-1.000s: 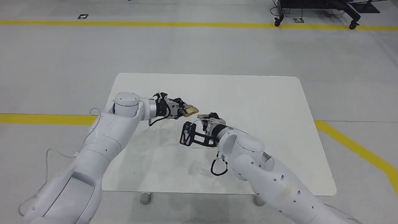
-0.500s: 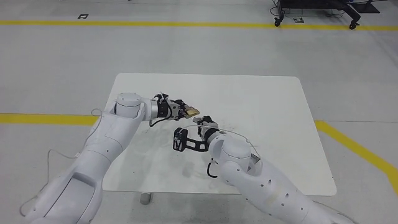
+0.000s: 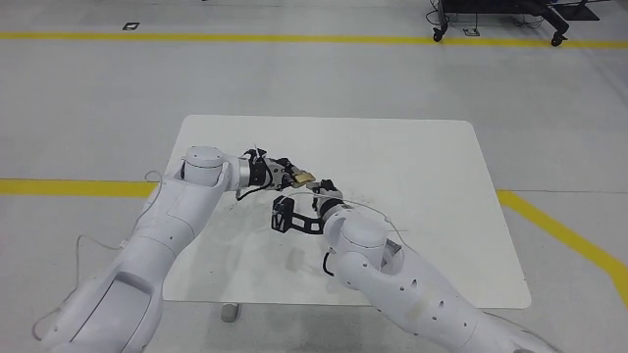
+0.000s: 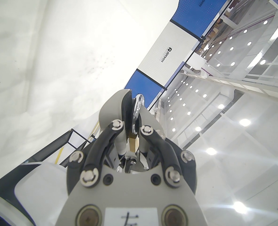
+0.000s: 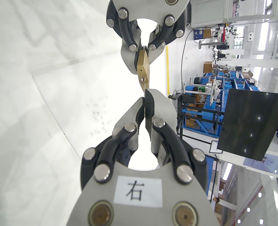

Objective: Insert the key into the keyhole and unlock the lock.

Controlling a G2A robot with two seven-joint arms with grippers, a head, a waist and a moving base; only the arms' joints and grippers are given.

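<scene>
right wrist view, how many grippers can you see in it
2. The right gripper is nearest the camera, fingers shut, tips close to the padlock. The left gripper is beyond it, facing it, shut on the brass padlock.

A factory-style robotics lab is indicated: yellow lines (image 3: 294, 37) are painted on the grey floor (image 3: 294, 78), and racks of blue bins (image 5: 234, 76) and aluminium-framed enclosures (image 5: 209, 1) are seen behind.

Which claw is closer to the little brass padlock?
The left. The left claw is clamped on the padlock itself. The right claw is shut, its tips just off the padlock's keyhole end, facing it.
</scene>
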